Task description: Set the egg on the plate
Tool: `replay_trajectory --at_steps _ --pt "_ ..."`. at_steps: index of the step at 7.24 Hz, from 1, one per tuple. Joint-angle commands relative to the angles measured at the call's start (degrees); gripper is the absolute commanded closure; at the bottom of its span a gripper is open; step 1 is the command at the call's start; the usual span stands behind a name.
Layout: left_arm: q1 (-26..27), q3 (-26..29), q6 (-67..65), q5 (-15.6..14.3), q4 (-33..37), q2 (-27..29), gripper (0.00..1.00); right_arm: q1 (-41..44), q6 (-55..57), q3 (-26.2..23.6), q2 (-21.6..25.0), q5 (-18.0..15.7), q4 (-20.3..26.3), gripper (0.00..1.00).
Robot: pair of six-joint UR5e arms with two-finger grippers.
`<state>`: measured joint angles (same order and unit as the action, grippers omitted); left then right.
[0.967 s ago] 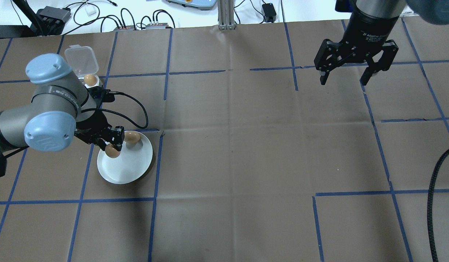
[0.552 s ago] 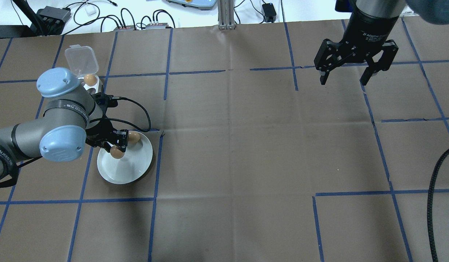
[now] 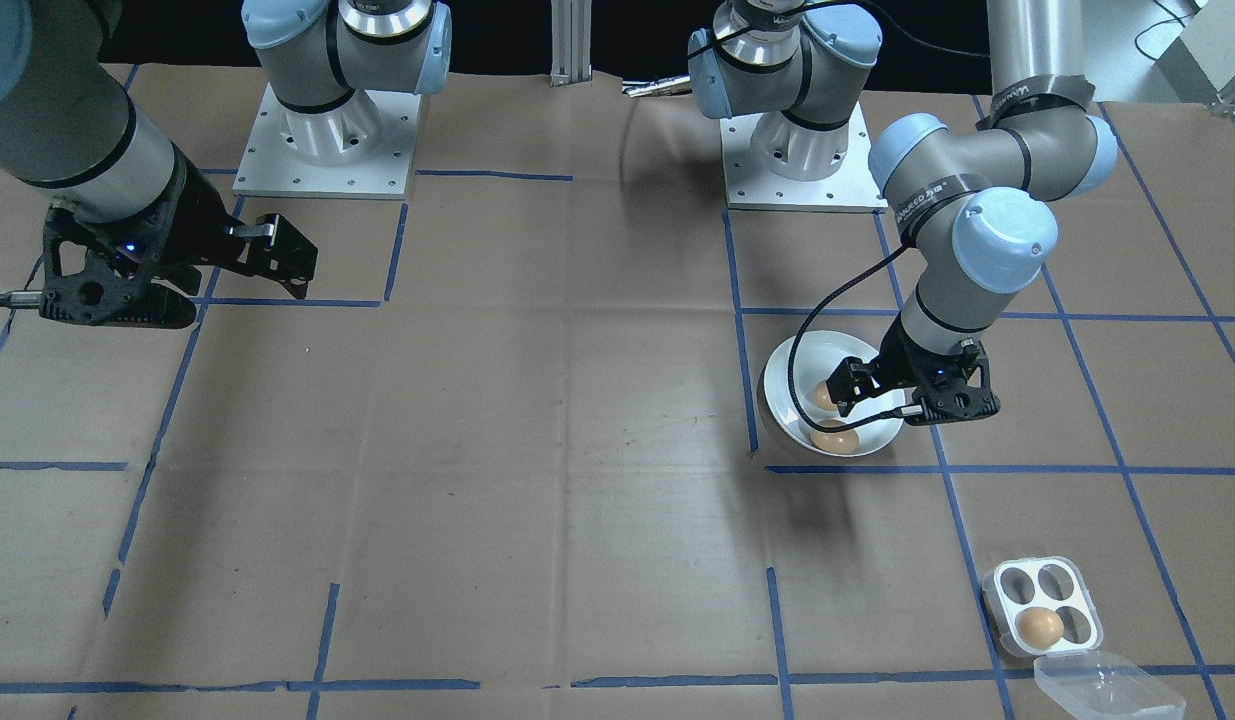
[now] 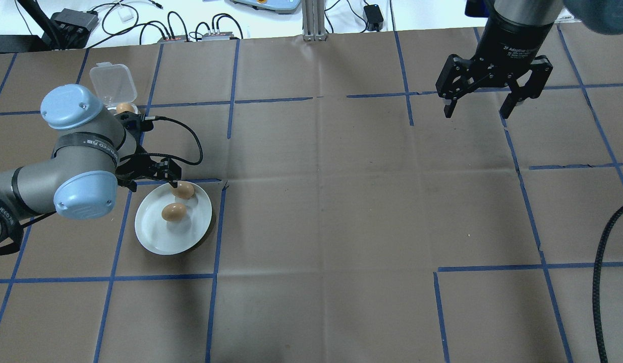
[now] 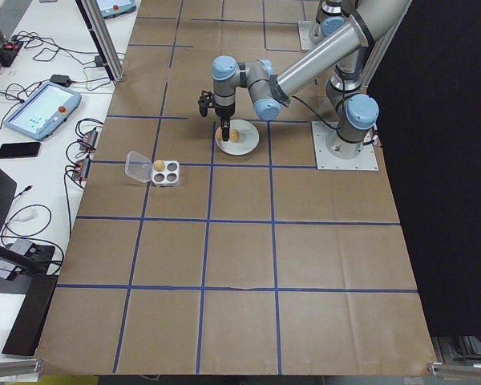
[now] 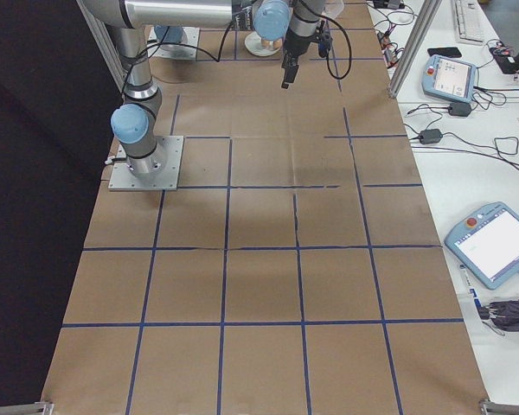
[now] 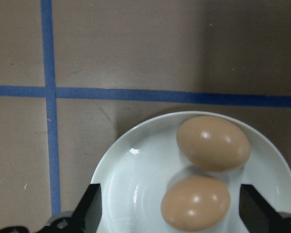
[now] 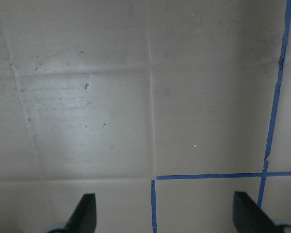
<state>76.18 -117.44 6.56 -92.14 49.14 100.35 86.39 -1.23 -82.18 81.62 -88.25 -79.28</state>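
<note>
Overhead exterior view: two brown eggs are lying side by side on the white plate [image 4: 155, 241], one egg [image 4: 173, 212] near its middle, the other egg [image 4: 182, 190] by its far rim. Left pincer [image 4: 157, 174] is hanging spread and empty just above that rim. Right pincer [image 4: 476, 107] is hovering spread over bare desk [image 4: 331, 212], well apart.

Second egg [image 4: 173, 212] now free on plate [image 4: 155, 243]; left pincer [image 4: 160, 173] open, pulled back.
</note>
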Motion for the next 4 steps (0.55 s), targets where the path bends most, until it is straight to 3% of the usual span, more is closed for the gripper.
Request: replay_trajectory --at_steps 1,4 --pt "-0.15 5.7 -5.33 1.25 2.17 -0.51 0.0 0.0 0.0 0.0 0.03 -0.08 0.0 0.0" --pt "-0.68 22.2 -1.06 1.79 20.95 1.5 0.0 0.0 0.0 0.0 0.03 0.0 0.0 0.0"
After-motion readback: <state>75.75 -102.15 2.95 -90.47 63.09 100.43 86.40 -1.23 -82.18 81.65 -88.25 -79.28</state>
